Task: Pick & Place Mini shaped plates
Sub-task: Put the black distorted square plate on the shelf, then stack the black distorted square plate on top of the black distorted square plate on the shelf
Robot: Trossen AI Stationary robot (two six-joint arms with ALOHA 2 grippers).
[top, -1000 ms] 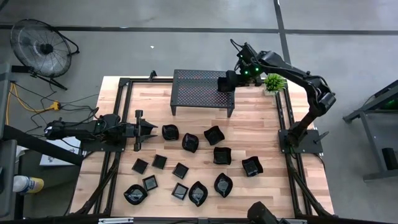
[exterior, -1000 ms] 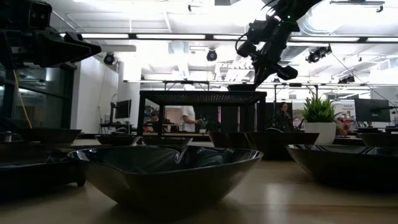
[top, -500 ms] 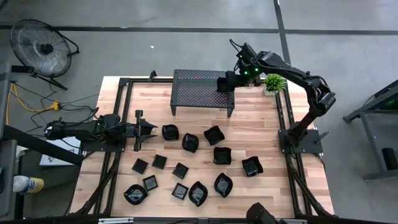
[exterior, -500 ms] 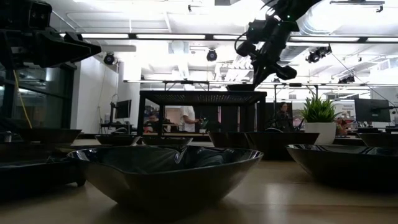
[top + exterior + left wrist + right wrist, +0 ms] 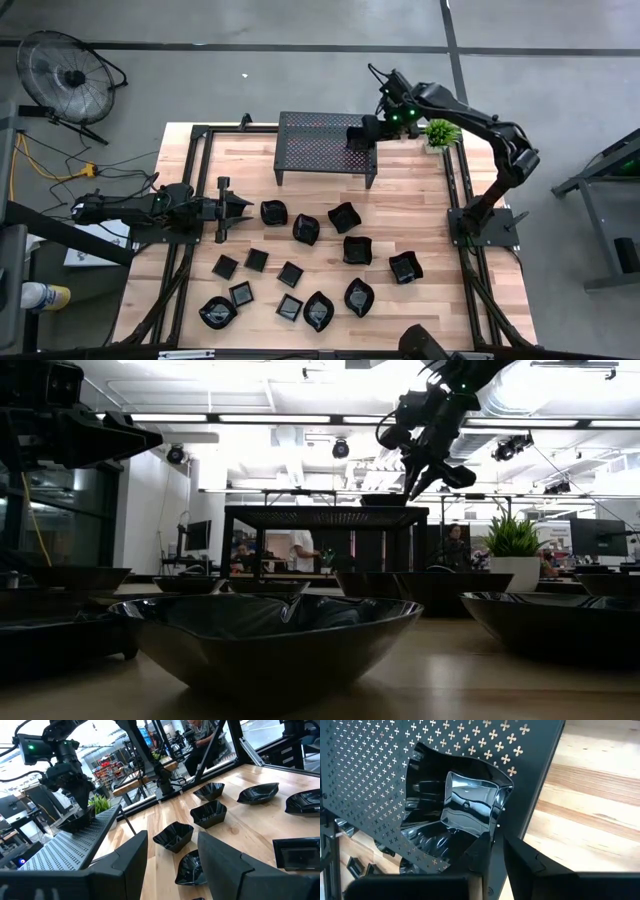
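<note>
One glossy black mini plate (image 5: 455, 820) sits on the right end of the black perforated rack (image 5: 320, 145), at the table's far side. My right gripper (image 5: 372, 128) slants down at it from the right. Its fingers stand slightly open on either side of the plate's near rim (image 5: 496, 832). Several more mini plates (image 5: 305, 228) lie on the wooden table in front of the rack. My left gripper (image 5: 240, 208) waits open and level at the table's left, with nothing between its fingers. My right gripper has its fingers (image 5: 482, 862) on either side of the plate's rim nearest the rack's right edge, slanting down from the right. Whether they still touch the rim I cannot tell. The plate rests with its underside on the rack's top.
A small potted plant (image 5: 440, 131) stands at the far right corner, just beside my right arm. Black frame rails (image 5: 190, 170) run along the table's left and right sides. Bare wood lies between the rack and the loose plates.
My right gripper's fingers have drawn a little apart at the plate's rim while the arm has stayed in place. The plate stays on the rack's right end.
</note>
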